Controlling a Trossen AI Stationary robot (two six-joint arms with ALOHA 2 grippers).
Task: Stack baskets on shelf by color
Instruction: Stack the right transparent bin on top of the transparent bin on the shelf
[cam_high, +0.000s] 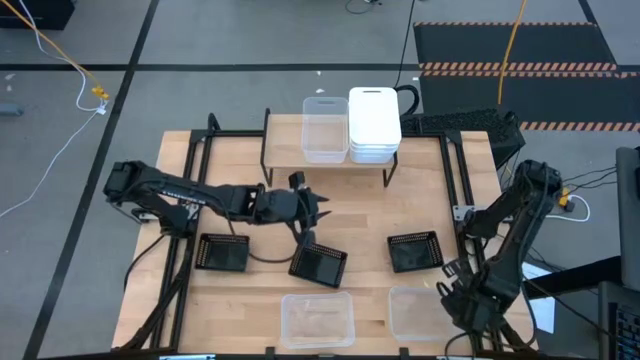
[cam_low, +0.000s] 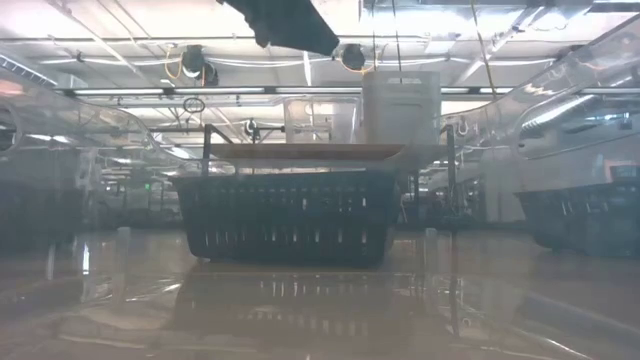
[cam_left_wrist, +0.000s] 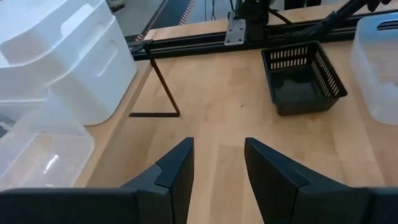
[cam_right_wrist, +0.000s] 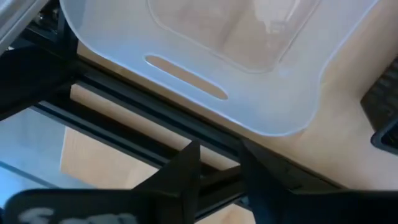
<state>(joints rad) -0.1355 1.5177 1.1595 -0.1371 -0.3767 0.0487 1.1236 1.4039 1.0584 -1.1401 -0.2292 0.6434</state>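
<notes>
The left pincer (cam_high: 318, 210), spread and empty, hovers over the wooden bench (cam_high: 370, 215) between the low light-wood shelf (cam_high: 285, 140) and the middle black mesh basket (cam_high: 318, 264). The shelf carries the stack of opaque white baskets (cam_high: 374, 123) and 1 clear translucent basket (cam_high: 324, 128).

Risk: a careless descent could clip that tilted mesh basket's rim and shove it.

The shelf's left third is free. The right pincer (cam_right_wrist: 217, 163), slightly parted, is moving at the bench edge beside a clear bin (cam_high: 418, 311).

My high camera looks straight down on the whole table (cam_high: 250, 150). The low one sits at tabletop level, close behind a black basket (cam_low: 285, 220), facing the shelf (cam_low: 310, 152) at 12 o'clock. Wrist cameras look past their fingers.
</notes>
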